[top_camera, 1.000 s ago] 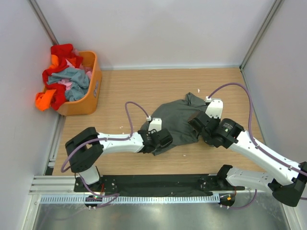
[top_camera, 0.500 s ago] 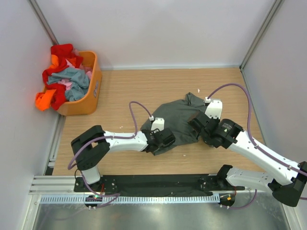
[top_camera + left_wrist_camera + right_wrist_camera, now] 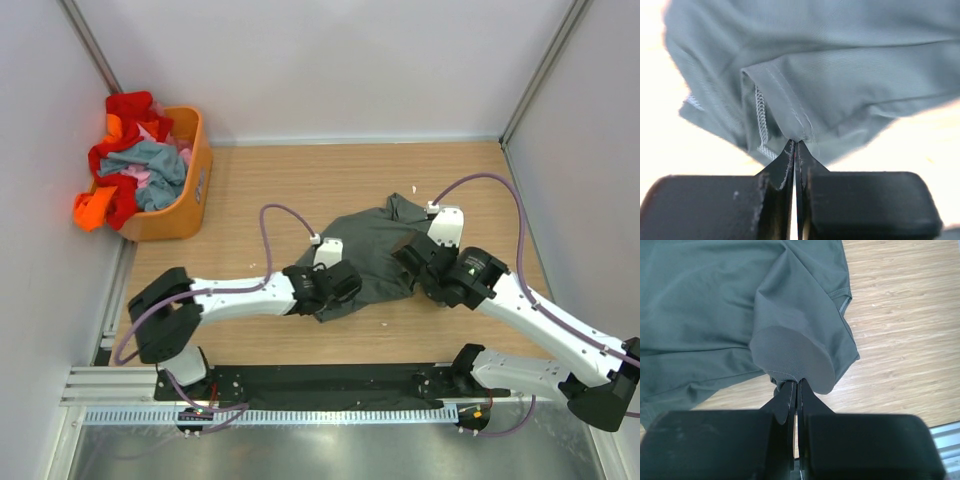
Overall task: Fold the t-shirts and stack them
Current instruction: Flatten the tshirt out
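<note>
Far left first: the orange basket (image 3: 190,205) sits in the back corner of the tabletop (image 3: 300,175), heaped with loose t-shirts (image 3: 130,160). Red is on top and spilling over the left rim, an orange one hangs off the left side, and pink and dull blue-grey are bunched in the middle. All of them are crumpled, none folded.

Moving right, my left claw (image 3: 333,290) is down at the near-left edge of the dark grey t-shirt (image 3: 375,250). On the left wrist camera its two fingers (image 3: 777,175) are pressed together with only a hairline between them. A fold of hemmed edge is caught right at the tips; I can see the double row of stitching and the paler overlock thread beside it. So that claw is clamped on the shirt.

The dark grey t-shirt itself lies mid-tabletop between the two arms, well apart from the basket. It's rumpled, not flat: a rough lump with a flap poking toward the back wall and wrinkles running across it.

Over on the right, my right claw (image 3: 415,262) sits at the shirt's right edge. On the right wrist camera those fingers are squeezed tight too, pinching a rounded puff of grey cloth that bulges just above the tips. A stitched edge trails off over the bare wood to the right.
</note>
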`<act>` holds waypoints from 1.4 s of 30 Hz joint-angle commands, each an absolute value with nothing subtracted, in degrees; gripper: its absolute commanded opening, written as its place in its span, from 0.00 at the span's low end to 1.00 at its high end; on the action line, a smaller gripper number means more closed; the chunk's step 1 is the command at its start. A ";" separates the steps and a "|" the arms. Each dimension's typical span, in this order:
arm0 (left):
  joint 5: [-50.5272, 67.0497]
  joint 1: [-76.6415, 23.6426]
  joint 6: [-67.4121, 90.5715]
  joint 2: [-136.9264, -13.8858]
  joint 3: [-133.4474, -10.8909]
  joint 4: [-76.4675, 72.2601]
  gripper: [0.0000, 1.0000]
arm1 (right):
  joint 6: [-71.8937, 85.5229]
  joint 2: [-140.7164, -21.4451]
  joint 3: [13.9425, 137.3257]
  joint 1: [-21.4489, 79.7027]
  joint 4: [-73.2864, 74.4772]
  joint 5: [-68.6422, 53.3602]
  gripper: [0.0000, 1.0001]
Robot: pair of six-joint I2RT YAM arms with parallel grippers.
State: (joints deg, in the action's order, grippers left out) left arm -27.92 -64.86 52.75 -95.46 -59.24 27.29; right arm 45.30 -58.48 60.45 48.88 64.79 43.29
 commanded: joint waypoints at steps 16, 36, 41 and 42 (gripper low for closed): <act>-39.28 -64.78 39.13 -58.72 -72.41 46.31 0.00 | 31.30 -54.40 92.97 48.60 70.13 44.38 0.01; -30.85 -64.78 12.31 -57.74 -121.98 53.70 0.00 | 6.34 -50.00 136.84 48.43 59.41 29.07 0.01; -37.69 -64.78 8.45 -61.25 -121.12 51.51 0.00 | 0.89 -57.55 132.30 48.86 57.14 39.88 0.01; -39.97 -64.78 7.83 -61.96 -119.90 50.81 0.00 | -0.86 -60.53 130.45 49.91 55.13 43.47 0.01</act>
State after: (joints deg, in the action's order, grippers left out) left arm -34.41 -64.82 12.86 -57.43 -122.30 51.33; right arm 6.00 -49.36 135.57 48.75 58.46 34.22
